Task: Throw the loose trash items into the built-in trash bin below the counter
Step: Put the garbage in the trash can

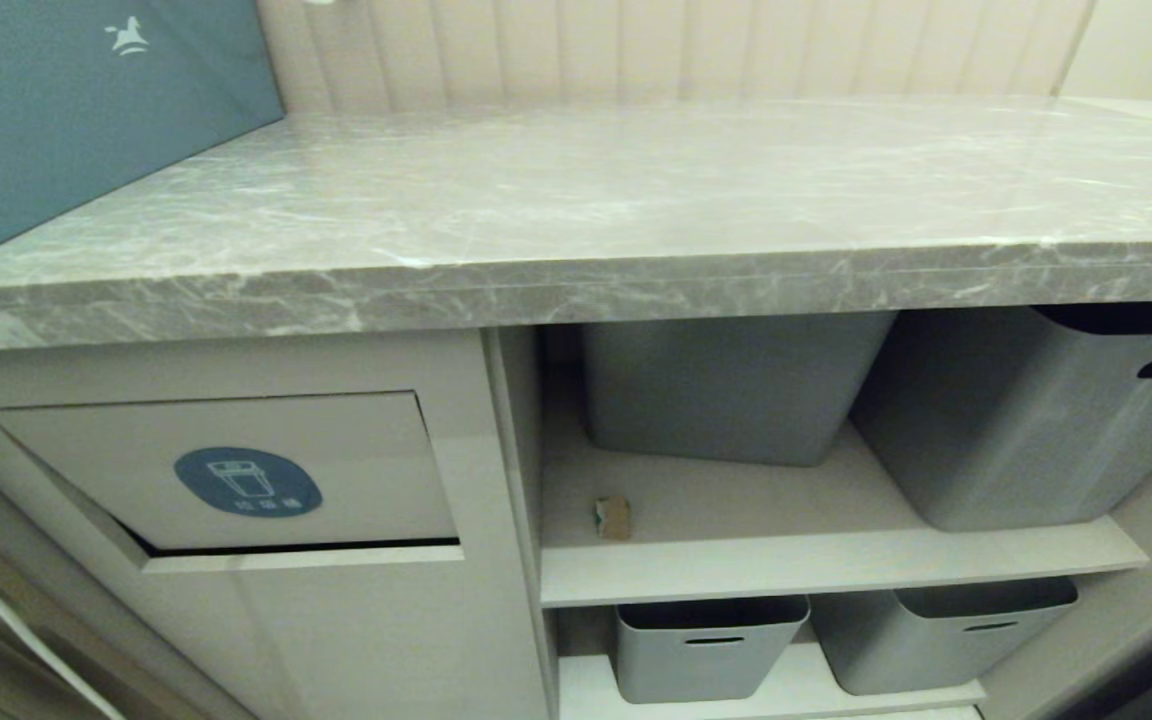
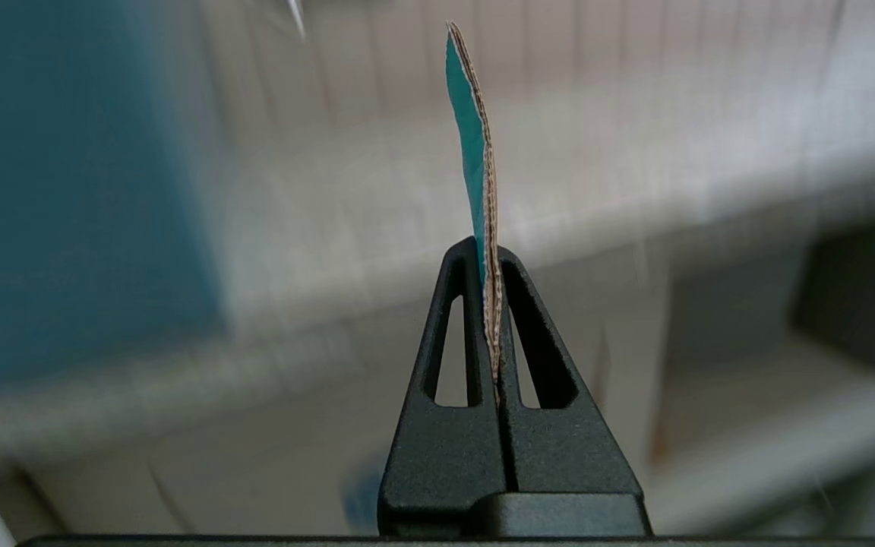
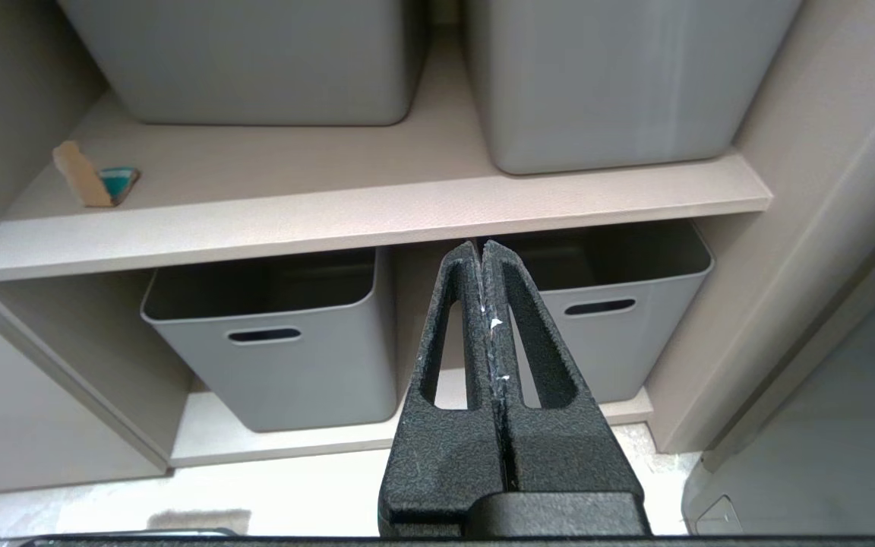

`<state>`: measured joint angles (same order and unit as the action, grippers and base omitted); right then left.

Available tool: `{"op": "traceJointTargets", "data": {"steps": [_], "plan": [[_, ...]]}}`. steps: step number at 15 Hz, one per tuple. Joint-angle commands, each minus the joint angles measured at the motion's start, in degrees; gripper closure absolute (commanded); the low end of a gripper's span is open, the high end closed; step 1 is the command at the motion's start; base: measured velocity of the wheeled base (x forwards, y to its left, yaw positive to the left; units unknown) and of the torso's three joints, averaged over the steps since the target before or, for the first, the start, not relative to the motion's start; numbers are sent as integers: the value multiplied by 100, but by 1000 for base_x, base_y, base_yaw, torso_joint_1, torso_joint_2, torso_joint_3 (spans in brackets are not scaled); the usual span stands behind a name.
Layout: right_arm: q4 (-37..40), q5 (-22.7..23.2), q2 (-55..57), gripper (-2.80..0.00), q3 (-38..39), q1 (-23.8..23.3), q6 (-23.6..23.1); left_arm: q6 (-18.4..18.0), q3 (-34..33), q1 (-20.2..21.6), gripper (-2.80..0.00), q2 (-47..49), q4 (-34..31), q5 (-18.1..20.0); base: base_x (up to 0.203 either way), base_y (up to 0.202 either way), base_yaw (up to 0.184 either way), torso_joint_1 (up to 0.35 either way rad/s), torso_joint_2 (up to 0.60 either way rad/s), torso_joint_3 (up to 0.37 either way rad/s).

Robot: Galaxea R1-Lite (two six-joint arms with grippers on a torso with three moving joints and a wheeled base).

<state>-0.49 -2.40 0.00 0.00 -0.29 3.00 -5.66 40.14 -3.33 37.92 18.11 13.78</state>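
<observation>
The left claw (image 2: 492, 254) is clamped on a cardboard scrap (image 2: 483, 197) with teal tape on one face, the scrap standing edge-on between its fingers, out in front of the grey marble bench (image 1: 576, 190). The right claw (image 3: 483, 251) hangs closed and empty before the lower shelves. A second scrap (image 1: 613, 518) lies on the upper shelf (image 1: 836, 565), near its left front corner. The bin flap (image 1: 236, 470), with its blue sticker, sits under the bench at left.
</observation>
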Motion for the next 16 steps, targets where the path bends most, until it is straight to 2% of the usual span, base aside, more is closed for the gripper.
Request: {"op": "traceJointTargets", "data": {"steps": [1,3,6,8,11,13,16], "plan": [[-4,3,9,0,9,3,8,1,-553,-1,0,-648,-697,8,0,0,0,0,0,0],[-4,3,9,0,9,3,4,8,-1329,-8,0,-732,-1023,36,0,0,0,0,0,0],[4,-5,9,0,9,3,25,8,-2637,-16,0,-703,-1141,292,0,0,0,0,0,0],[-4,3,9,0,9,3,25,11,-3147,-22,0,-340,-1143,414,0,0,0,0,0,0],[-4,-1,9,0,9,-1,25,15,-3181,-24,0,626,-1005,560,0,0,0,0,0,0],[-3,3,9,0,9,-4,25,21,-2920,-23,0,1555,-704,581,0,0,0,0,0,0],[4,3,9,0,9,2,25,-8,-2596,-21,0,3176,319,584,0,0,0,0,0,0]]}}
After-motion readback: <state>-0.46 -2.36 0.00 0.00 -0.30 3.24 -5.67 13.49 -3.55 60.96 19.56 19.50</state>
